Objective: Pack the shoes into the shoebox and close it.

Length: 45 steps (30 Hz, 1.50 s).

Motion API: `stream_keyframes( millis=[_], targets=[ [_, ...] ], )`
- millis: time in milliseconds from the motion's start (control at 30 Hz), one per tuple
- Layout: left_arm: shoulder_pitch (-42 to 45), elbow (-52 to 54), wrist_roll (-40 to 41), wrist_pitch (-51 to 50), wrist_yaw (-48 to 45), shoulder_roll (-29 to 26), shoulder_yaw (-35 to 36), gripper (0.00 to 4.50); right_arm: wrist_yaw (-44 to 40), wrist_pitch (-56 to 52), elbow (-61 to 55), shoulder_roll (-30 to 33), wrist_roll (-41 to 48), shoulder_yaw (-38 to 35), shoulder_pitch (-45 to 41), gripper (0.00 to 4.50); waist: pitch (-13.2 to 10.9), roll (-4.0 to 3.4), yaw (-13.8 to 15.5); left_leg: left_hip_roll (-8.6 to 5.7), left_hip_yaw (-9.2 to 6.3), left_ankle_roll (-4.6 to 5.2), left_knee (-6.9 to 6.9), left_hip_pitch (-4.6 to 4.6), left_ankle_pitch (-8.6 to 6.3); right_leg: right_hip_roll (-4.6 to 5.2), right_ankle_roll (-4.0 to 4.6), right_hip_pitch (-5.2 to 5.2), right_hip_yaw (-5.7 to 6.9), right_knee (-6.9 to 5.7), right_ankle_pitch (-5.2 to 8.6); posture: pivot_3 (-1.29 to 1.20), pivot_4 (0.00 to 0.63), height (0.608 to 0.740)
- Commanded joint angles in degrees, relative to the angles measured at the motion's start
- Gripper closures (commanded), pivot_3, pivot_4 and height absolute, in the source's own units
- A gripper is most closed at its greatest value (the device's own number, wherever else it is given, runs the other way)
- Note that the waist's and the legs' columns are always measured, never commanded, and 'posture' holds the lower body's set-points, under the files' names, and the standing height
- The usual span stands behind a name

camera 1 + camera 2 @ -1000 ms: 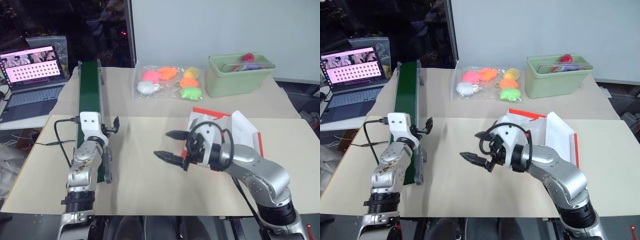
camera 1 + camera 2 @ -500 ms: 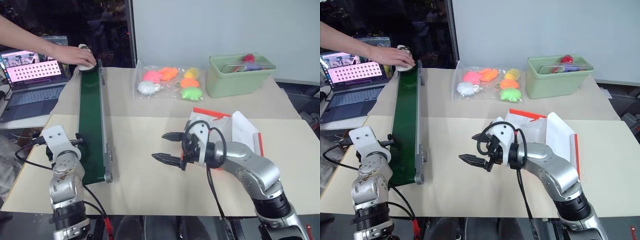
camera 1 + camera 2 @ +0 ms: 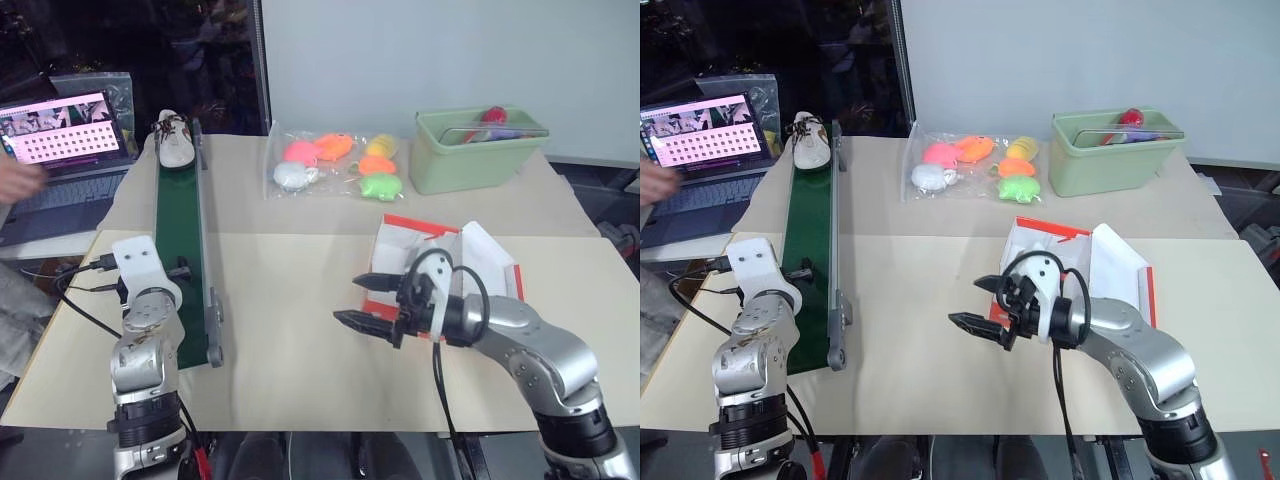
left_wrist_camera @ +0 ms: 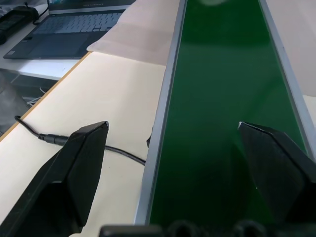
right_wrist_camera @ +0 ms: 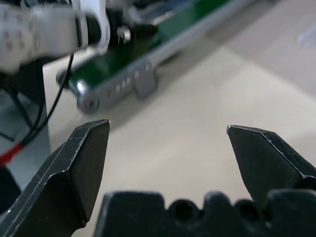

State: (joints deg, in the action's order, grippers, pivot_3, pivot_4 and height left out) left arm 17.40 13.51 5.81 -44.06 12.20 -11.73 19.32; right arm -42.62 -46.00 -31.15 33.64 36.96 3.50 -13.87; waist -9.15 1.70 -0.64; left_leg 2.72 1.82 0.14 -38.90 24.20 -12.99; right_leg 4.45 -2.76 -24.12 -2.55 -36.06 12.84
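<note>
Head cameras: the green conveyor belt [image 3: 183, 240] is the landmark here. One white shoe [image 3: 174, 140] with dark laces sits on the belt's far end, toe toward the near end; the laptop's just off to the belt's left. A person's hand [image 3: 18, 178] is at the edge by the laptop. The left gripper [image 4: 173, 143] is at the belt's near end. Well to the right of the belt, the orange-red shoebox [image 3: 447, 255] lies open on the table [image 3: 290, 300], white inside, lid flap up on its right side. The right gripper [image 3: 365, 300] hangs over bare table between belt and box, fingers wide apart, nothing in them. Further back right of the belt there's a bag of neon soft toys [image 3: 335, 165] and a pale green bin [image 3: 478, 148].

Left wrist camera: both black fingers [image 4: 74, 173] spread wide and empty, one over the table, the other over the belt surface, a black cable [image 4: 74, 144] running up to the belt's rail.

Right wrist camera: fingers [image 5: 79, 168] wide open, empty, pointing toward the belt's near end.
</note>
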Motion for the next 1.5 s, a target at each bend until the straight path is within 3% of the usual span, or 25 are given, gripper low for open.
stream_keyframes(
  millis=[33,533,1033,1333,1500],
  targets=[
    [1.11,2.36,-0.67,-0.43,-0.4,-0.57,-0.55,0.0,-1.06,2.51,-3.35,0.66,0.75,-0.92,0.79,0.04,0.01,0.01,-0.27,0.0,0.01,0.0,0.0,-0.02,0.0,-0.01,0.0,0.0,-0.03,-0.01,0.0,0.0,0.15,0.729],
    [13.04,5.43,1.5,-21.55,-2.1,-3.39,2.18,0.0,0.11,2.64,-3.1,-1.08,0.36,0.3,1.33,0.04,-0.04,0.09,-0.06,-0.01,-0.03,0.0,0.0,0.01,0.0,-0.02,0.0,-0.02,0.0,0.0,0.0,0.0,0.15,0.729],
    [22.89,-0.98,4.15,-26.47,-3.96,-3.56,10.14,0.0,1.76,1.66,-3.41,-4.73,2.94,-0.23,-0.17,0.04,-0.06,0.12,-0.11,-0.02,-0.05,-0.01,0.01,0.01,0.0,-0.01,0.0,-0.03,0.0,0.0,0.0,0.0,0.15,0.729],
    [19.13,-3.79,3.64,-26.43,-5.0,-2.33,9.05,0.0,3.65,1.24,-4.56,-5.63,5.46,-1.56,-0.09,0.04,-0.05,0.12,-0.11,-0.02,-0.05,-0.01,0.01,0.01,0.0,-0.01,0.0,-0.02,0.0,0.0,0.0,0.0,0.15,0.729],
    [15.86,-2.97,4.74,-28.71,-4.79,1.89,10.73,0.0,4.75,1.12,-5.11,-5.06,6.5,-2.02,-0.01,0.04,-0.01,0.1,0.05,-0.01,-0.05,-0.01,0.02,-0.02,0.01,-0.01,0.0,-0.01,0.0,-0.03,0.0,0.0,0.15,0.729]
  ],
)
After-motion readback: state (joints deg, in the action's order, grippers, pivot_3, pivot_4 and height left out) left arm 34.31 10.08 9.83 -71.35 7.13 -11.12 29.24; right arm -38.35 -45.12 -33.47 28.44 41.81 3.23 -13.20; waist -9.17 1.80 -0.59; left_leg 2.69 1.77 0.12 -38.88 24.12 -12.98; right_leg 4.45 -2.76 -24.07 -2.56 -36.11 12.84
